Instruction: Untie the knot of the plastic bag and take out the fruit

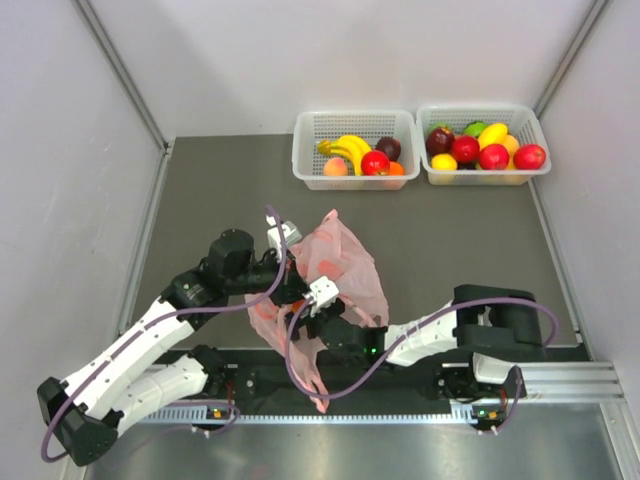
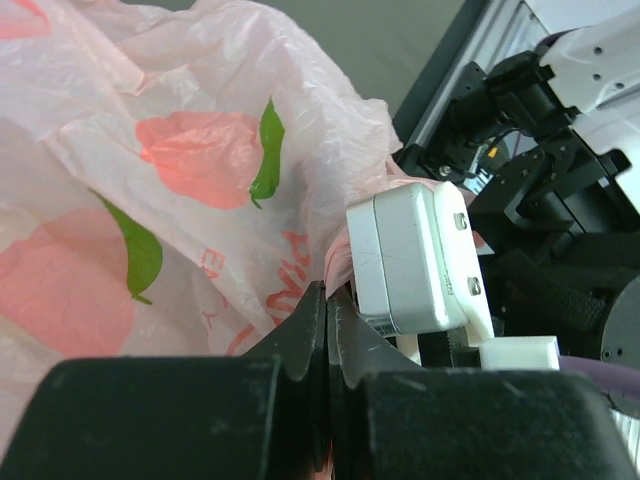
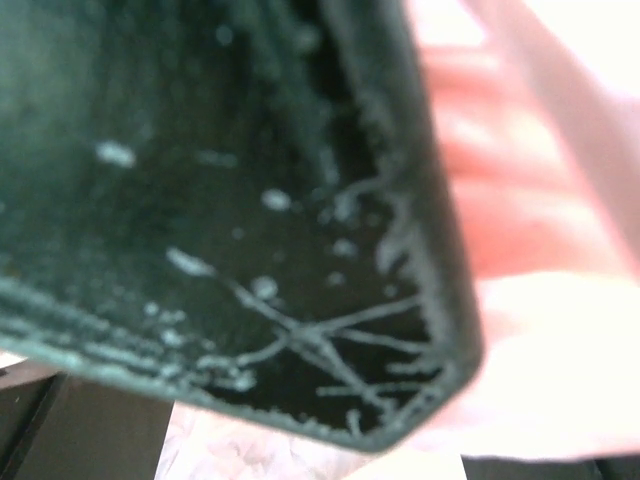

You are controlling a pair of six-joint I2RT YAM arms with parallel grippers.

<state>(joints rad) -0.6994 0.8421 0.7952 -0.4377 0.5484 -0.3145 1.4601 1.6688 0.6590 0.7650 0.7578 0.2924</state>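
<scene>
Centrally on the grey tabletop (image 1: 450, 250), the thin, crinkly, translucent pink plastic bag (image 1: 345, 262) is shown bunched between the two hands, which meet near its middle. The left hand (image 2: 328, 300) is pressed together, a twisted pink strand of the bag pinched at its tips; whether that strand is the knot cannot be told. The right hand (image 1: 318, 303) is set just beside it, from the right; it is fully open, though the wrist view is mostly filled by one blurred dark finger. The bag's long axis is judged to run near to far, a loose handle loop (image 1: 320, 390) trailing toward the arm bases. No fruit inside is made out.
</scene>
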